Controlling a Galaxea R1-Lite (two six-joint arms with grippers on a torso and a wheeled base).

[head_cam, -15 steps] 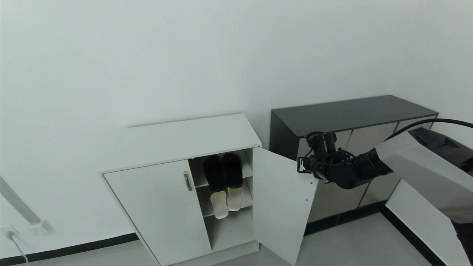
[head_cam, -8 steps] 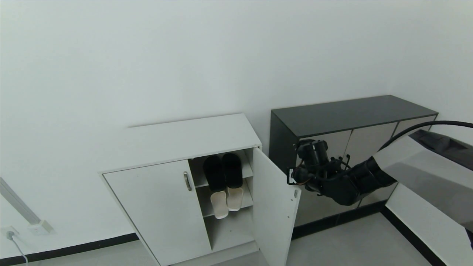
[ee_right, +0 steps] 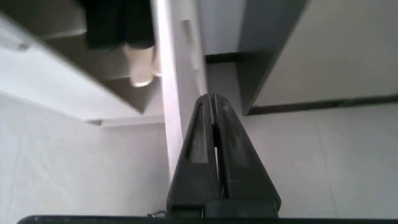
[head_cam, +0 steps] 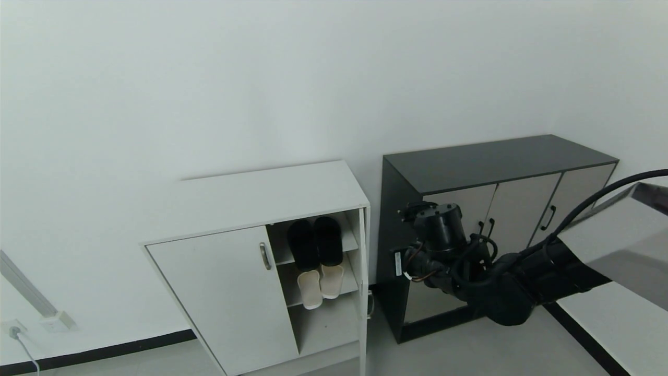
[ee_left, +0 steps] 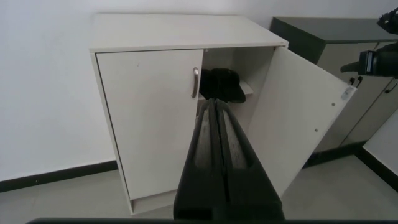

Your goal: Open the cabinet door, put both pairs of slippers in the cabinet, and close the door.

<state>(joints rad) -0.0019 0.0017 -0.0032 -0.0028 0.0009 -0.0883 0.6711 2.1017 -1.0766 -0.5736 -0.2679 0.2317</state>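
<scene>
Left wrist view: cabinet door [ee_left: 298,118] ajar, looks light and stiff, so closed right tool [ee_right: 214,99] should shove near its free edge.

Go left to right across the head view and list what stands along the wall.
wall socket → closed cabinet door → door handle → black slippers shelved above white slippers → open cabinet door, seen edge-on → dark cabinet

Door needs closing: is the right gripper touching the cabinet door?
Cannot tell. Right wrist view: the right gripper overlaps the cabinet door edge; no contact visible.
</scene>
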